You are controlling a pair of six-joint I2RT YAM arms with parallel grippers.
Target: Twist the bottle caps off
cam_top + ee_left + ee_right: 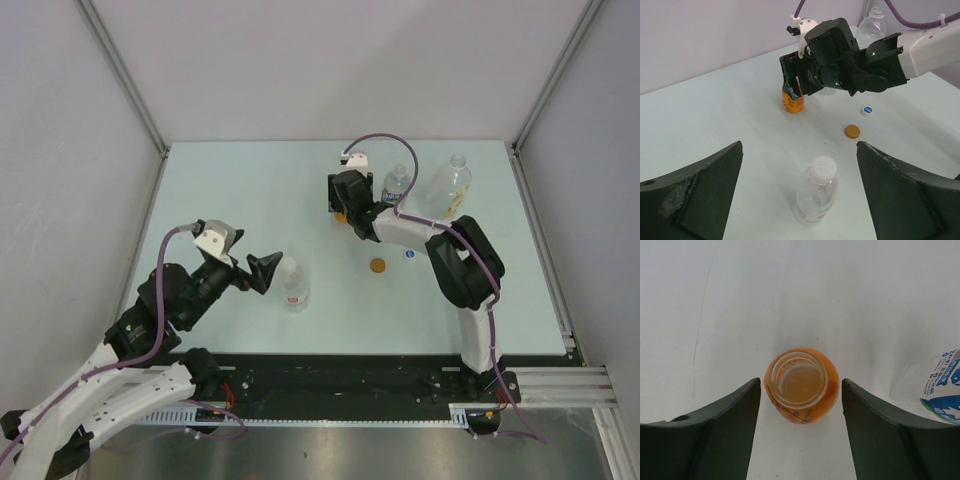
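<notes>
Right gripper (801, 385) hangs straight above the small orange bottle (793, 104), its jaws released: one dark finger stands on each side of the bottle with a thin strip of table showing between finger and plastic. This bottle stands upright with its pale cap still on, orange showing through it. An orange-brown cap (852, 131) lies flat on the table near the bottle, on the side toward the arm bases, and a blue cap (868, 110) lies just beyond that. The blue-labelled bottle (396, 185) stands to the right of the orange bottle, the large clear jug (452, 187) further right. The left gripper (799, 147) is spread wide and holds nothing; it faces the red-labelled bottle (816, 195), which stands well apart from the orange one and wears a white cap.

From above, the wrist hides nearly all of the orange bottle. The right wrist view cuts off the blue-labelled bottle at its edge. Whether the jug is capped I cannot tell.
</notes>
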